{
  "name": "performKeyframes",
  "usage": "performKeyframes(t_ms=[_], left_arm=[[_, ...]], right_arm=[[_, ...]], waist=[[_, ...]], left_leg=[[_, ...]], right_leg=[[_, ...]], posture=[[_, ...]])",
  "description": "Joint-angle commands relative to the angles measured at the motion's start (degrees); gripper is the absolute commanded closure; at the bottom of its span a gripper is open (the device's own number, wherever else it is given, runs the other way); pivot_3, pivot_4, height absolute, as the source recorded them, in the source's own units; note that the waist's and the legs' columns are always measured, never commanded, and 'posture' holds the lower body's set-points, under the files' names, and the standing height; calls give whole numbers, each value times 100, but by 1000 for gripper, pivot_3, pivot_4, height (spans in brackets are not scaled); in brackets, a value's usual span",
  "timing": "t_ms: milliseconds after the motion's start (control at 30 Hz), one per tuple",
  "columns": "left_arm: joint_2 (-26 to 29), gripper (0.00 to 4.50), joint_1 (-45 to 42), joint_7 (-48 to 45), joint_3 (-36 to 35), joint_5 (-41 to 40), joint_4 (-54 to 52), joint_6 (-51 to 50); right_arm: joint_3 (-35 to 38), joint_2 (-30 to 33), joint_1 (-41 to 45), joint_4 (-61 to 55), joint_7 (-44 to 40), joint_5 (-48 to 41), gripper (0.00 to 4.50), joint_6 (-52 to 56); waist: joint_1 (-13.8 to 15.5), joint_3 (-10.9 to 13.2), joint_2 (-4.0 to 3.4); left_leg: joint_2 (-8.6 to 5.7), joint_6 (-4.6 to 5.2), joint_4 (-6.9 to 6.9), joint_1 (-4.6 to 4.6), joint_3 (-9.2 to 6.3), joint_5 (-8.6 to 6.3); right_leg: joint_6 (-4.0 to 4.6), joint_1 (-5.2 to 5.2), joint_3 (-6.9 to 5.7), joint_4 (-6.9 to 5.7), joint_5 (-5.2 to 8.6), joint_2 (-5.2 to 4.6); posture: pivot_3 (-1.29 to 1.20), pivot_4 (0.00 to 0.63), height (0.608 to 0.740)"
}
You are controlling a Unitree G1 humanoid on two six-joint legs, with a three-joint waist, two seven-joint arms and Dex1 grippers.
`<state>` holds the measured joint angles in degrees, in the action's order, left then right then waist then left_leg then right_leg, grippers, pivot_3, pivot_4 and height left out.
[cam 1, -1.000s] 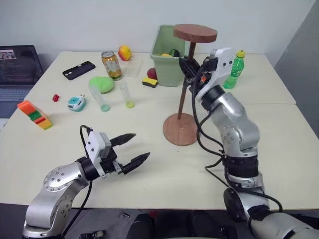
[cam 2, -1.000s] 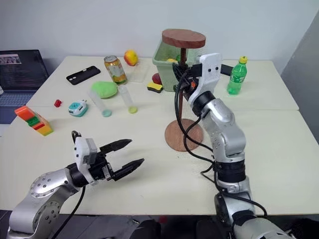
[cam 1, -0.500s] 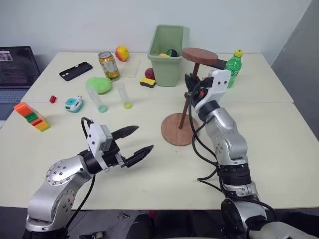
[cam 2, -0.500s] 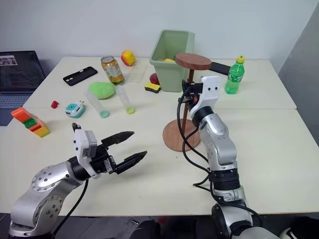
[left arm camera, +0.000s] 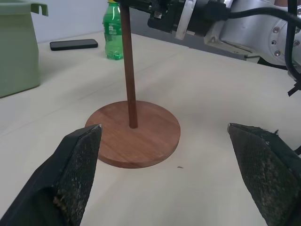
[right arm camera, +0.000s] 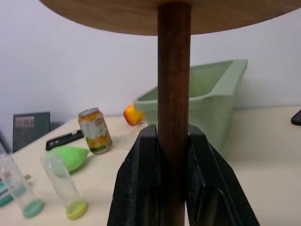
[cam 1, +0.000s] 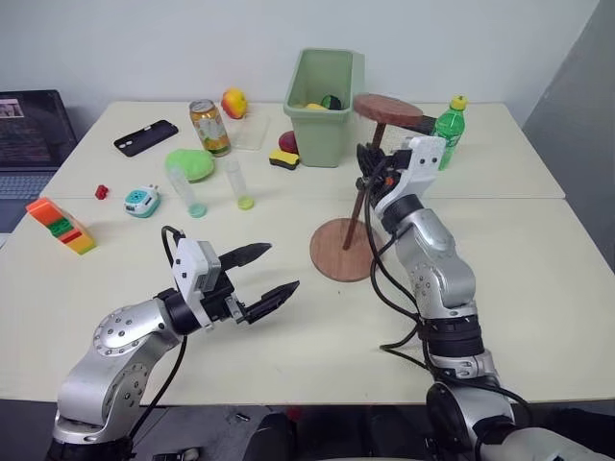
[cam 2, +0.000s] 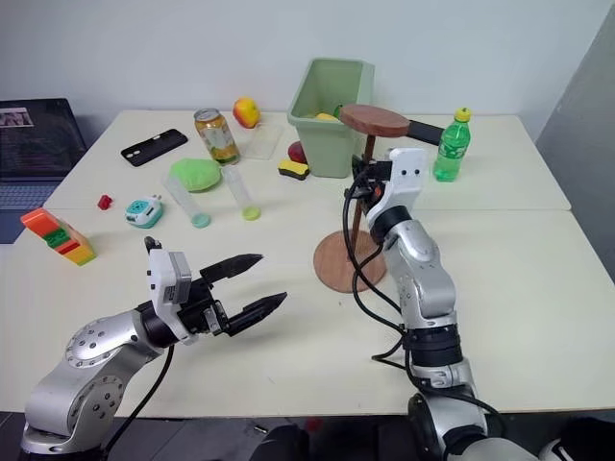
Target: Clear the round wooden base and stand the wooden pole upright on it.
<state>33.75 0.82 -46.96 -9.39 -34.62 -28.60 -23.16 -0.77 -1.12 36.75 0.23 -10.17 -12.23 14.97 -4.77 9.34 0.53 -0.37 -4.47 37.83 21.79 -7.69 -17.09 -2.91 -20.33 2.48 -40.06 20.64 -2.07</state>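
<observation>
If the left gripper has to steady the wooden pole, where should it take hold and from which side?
Take the bare stretch of the wooden pole between the round wooden base and the right gripper, coming level from the robot's left. The rod is thin and near upright, so the open left gripper can likely straddle it there.

The cream table (cam 1: 538, 279) is carrying the round wooden base (cam 1: 342, 250) directly below the right gripper (cam 1: 368, 165). Beyond that gripper are sitting a green bin (cam 1: 324, 93) and a green bottle (cam 1: 448, 130). Out to its left are lying a soda can (cam 1: 209, 127), two clear tubes (cam 1: 186, 189), a black phone (cam 1: 146, 136) and an orange block (cam 1: 61, 224).
</observation>
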Motion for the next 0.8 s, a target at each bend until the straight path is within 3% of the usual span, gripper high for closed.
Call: performKeyframes(t_ms=[33, 500, 800], left_arm=[[18, 0, -45, -5, -47, -37, -136, 132], [-22, 0, -67, 17, -19, -42, -117, 142], [12, 0, -144, -42, 22, -97, -67, 51]], right_arm=[[-138, 105, -63, 62, -93, 237, 4239, -346], [-843, 11, -1198, 468, -479, 649, 4239, -1463], [-679, 27, -1057, 509, -241, 619, 4239, -73]], waist=[[10, 0, 0], [10, -14, 6], [21, -82, 26]], left_leg=[[0, 0, 1, 0, 0, 0], [1, 0, 0, -16, -3, 0], [5, 23, -73, -137, -5, -13]], right_leg=[[0, 2, -1, 2, 0, -1], [0, 18, -1, 5, 0, -2], [1, 113, 14, 38, 2, 0]], posture=[[0, 150, 740], [0, 150, 740], [0, 150, 740]])
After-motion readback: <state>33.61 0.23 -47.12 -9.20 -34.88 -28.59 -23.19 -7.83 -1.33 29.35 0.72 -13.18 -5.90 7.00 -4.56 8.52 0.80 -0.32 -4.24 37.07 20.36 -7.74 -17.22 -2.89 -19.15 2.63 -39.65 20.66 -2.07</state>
